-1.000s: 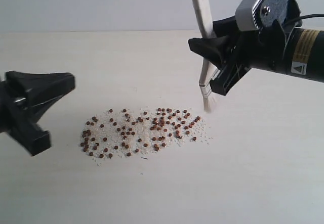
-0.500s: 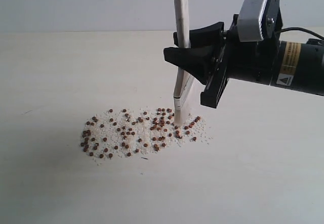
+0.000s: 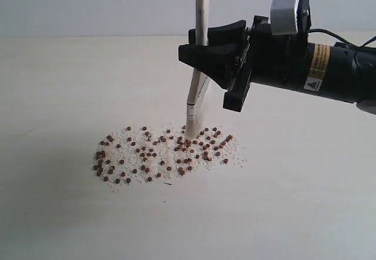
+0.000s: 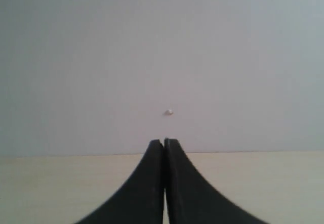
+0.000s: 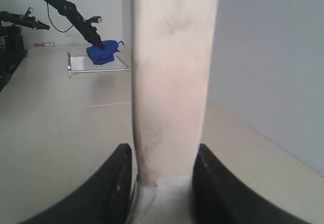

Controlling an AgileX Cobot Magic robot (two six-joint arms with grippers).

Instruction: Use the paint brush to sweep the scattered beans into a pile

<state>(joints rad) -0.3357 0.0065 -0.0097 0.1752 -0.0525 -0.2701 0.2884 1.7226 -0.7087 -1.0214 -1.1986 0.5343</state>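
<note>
**Brush in the air, seen over the right half of the bean patch, most of the scatter to its left**

The beans (image 3: pixel 164 154) lie in a loose oval on the bench (image 3: pixel 70 84), mixed with pale crumbs. The oval's long axis runs left to right across the exterior view. The paint brush (image 3: pixel 197 98) stands almost upright over it, handle up. Its bristles hang above the bench and overlap the patch in that view, right of centre and near the far rim. Most of the beans lie to the left of the bristles, and a smaller cluster lies just to the right.

My right gripper (image 3: pixel 207 72) is clamped on the brush around the base of the handle, reaching in from the right. In the right wrist view the broad face of the brush (image 5: pixel 172 82) looks back along the arm, so I judge a push leftward would meet the beans flat-on.

My left gripper (image 4: pixel 163 148) has its jaws together on nothing and is out of the exterior view, so the right arm is the one placed to work.

Bare bench surrounds the patch, with no edge close by.
</note>
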